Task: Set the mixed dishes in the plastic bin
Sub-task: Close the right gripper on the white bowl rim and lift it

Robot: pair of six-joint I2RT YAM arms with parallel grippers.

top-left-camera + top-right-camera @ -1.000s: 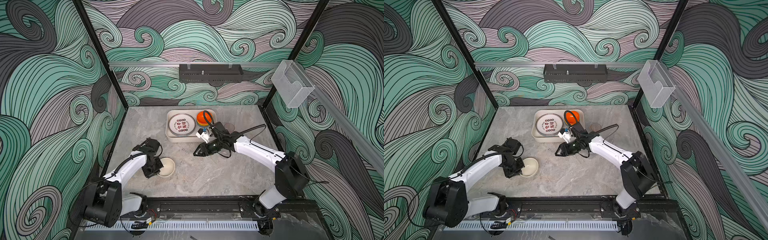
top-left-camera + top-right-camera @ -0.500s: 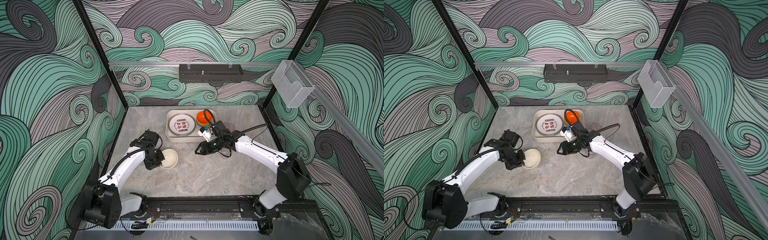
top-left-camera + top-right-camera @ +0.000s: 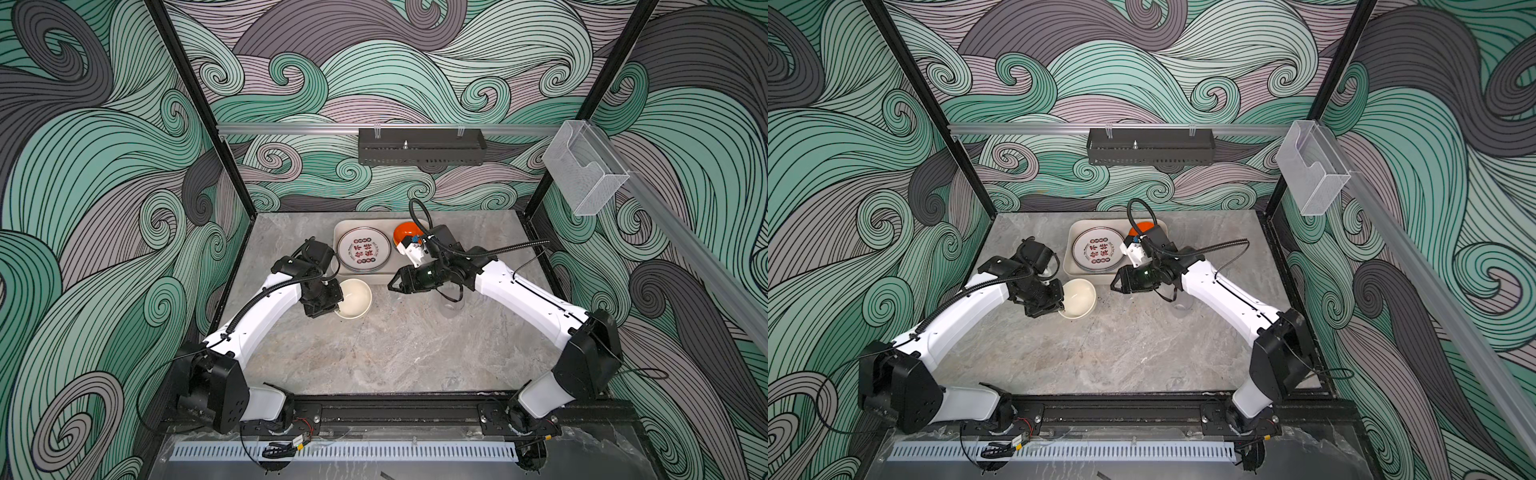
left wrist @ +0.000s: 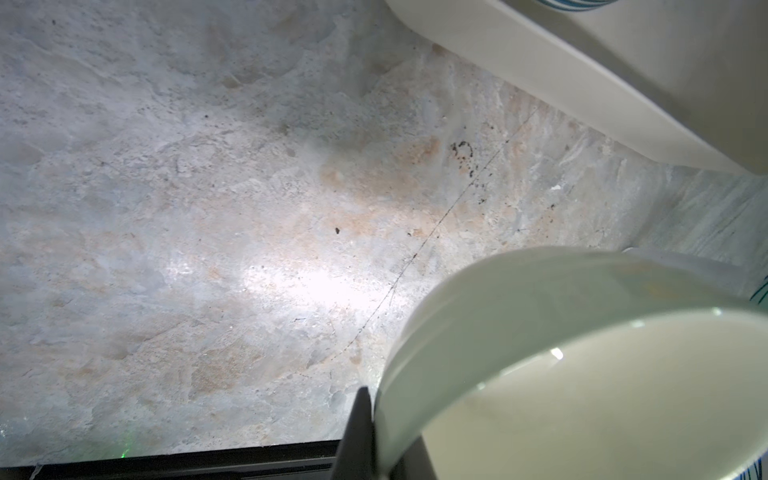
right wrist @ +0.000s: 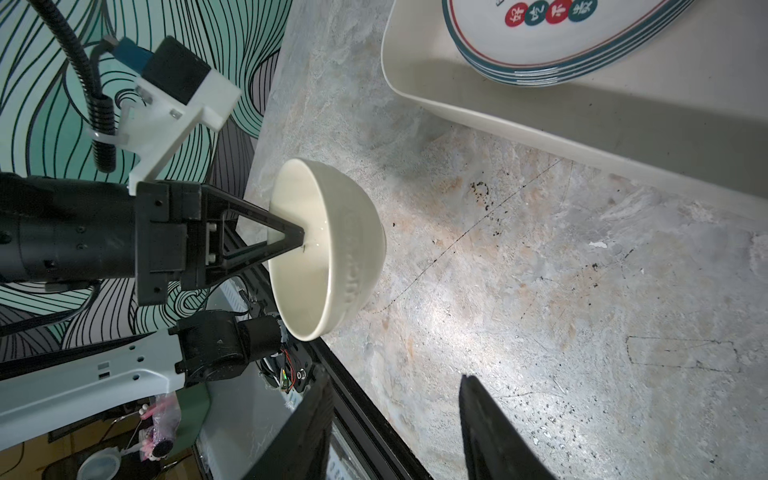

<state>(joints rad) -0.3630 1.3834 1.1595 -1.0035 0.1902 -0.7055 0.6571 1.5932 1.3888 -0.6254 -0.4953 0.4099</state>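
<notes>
Since one second ago, the left end effector [image 3: 336, 308] has carried the cream bowl [image 3: 353, 298] from the front-left of the counter [image 3: 395, 353] toward the plastic bin [image 3: 374, 278]. You now find the bowl mouth up, just beside the bin's near-left corner and outside its rim. The left end effector is clamped narrow on the bowl's rim, with one finger [image 5: 286, 243] inside.

The right end effector [image 3: 393, 286] has risen slightly and moved toward the bin. Its jaws stand partly apart over bare counter and grip nothing. It sits just in front of the bin's near wall, with a clear gap between it and the bowl.

Inside the bin, the plate stack [image 3: 364, 251] fills the left part and the orange bowl [image 3: 401, 232] sits at the far right. The right arm's wrist overhangs that side. A translucent cup [image 3: 451, 306] stands on the counter under the right arm. The front half of the counter is open.
</notes>
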